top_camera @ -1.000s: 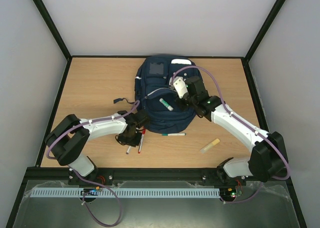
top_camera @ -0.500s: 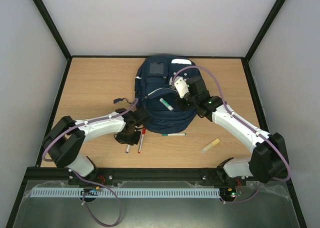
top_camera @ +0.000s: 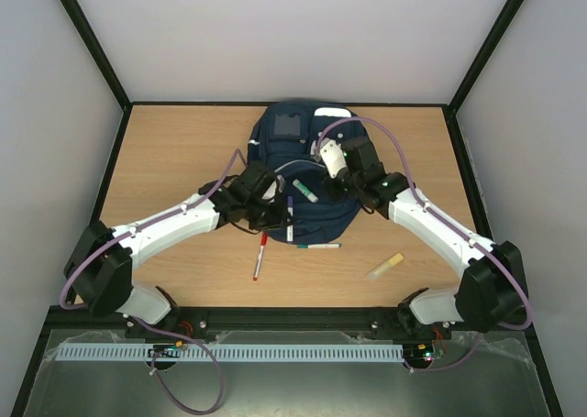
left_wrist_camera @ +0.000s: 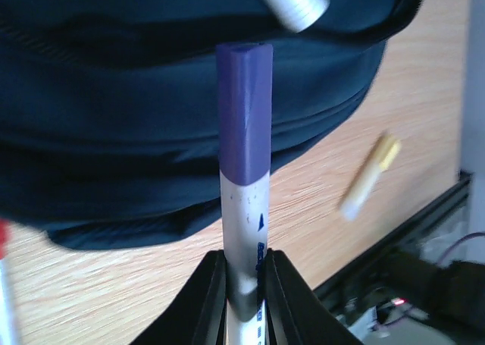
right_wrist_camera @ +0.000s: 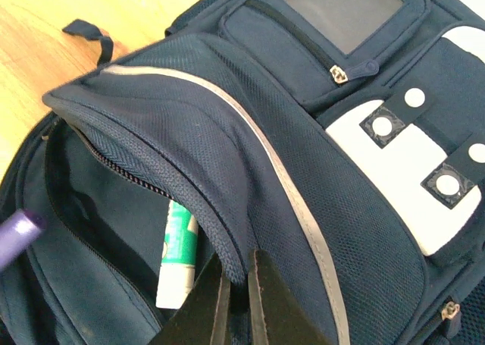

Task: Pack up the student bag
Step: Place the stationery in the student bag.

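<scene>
**Upper centre of the overhead frame:** the student bag (top_camera: pixel 284 151) lies flat on the counter (top_camera: pixel 165 151), its front pocket pulled agape. The right jaws are pinched tight on the edge of the pocket flap (right_wrist_camera: pixel 189 155), lifting it. The left jaws are clamped on the white barrel of a purple-capped marker (left_wrist_camera: pixel 244 117), cap pointing up the bag towards the pocket's mouth.

Your step, by the look of it, is to feed that marker into the gap. Hold the flap high and steady, and bring the cap in low under the grey-piped lip. Release only once most of the barrel is inside. A green-and-white tube (right_wrist_camera: pixel 178 250) lies in the pocket's mouth, so aim beside it, not onto it.

On the counter below the bag are a red pen (top_camera: pixel 260 257), a green pen (top_camera: pixel 318 246) and, lower right, a yellow marker (top_camera: pixel 386 265). None looks likely to block the approach.
</scene>
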Controlling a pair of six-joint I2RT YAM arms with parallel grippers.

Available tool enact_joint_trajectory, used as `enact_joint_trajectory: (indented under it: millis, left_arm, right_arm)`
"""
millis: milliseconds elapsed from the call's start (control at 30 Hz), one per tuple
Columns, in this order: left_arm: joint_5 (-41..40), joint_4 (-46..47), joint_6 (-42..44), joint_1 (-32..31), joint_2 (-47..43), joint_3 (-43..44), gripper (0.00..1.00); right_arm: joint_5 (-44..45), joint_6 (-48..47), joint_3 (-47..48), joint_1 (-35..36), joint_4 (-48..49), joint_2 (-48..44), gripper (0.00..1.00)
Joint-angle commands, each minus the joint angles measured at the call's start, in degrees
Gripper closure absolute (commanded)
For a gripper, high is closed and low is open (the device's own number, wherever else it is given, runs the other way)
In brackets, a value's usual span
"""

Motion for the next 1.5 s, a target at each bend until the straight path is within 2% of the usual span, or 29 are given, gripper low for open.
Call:
enact_joint_trajectory:
  millis: [0,233,367,533,667,967,1133,1333,1467]
  left_arm:
    - [4.4,12.5,-9.9,0.7,1.6,0.1,0.98]
    - [4.4,21.3,-18.4,3.4,4.4,-0.6,0.98]
    - [1.9,23.8,-22.3,4.6,5.2,-0.8,0.98]
    - [2.6,28.0,-26.6,7.2,8.3,-0.9,0.98]
    - [2.5,26.4,-28.0,7.6,11.8,1.6,0.98]
    - [2.0,32.5,-34.2,7.6,14.3,-0.8,0.98]
    - [1.6,35.6,-37.4,7.6,18.9,2.7,0.98]
    - [-2.1,36.7,-38.3,8.6,26.2,14.8,0.98]
    - [-2.5,37.4,-39.6,8.7,26.0,16.7,0.97]
  right_arm:
    - [-3.7,3.6,7.6,-0.3,-4.2,1.1,0.99]
    - [-4.7,3.6,17.7,-0.2,-10.9,5.0,0.99]
    - [-5.3,3.8,18.4,-0.2,-11.9,5.5,0.99]
    - [-5.6,4.0,21.6,-0.1,-14.5,6.8,0.99]
    - [-5.6,3.9,23.5,-0.1,-15.6,7.6,0.99]
    - [-6.9,4.8,24.8,0.4,-16.8,8.4,0.99]
    - [-6.7,4.7,24.6,0.9,-16.8,8.1,0.99]
    - [-6.5,5.3,24.1,1.2,-16.6,7.7,0.99]
    - [-4.5,5.1,23.3,1.2,-15.9,6.8,0.99]
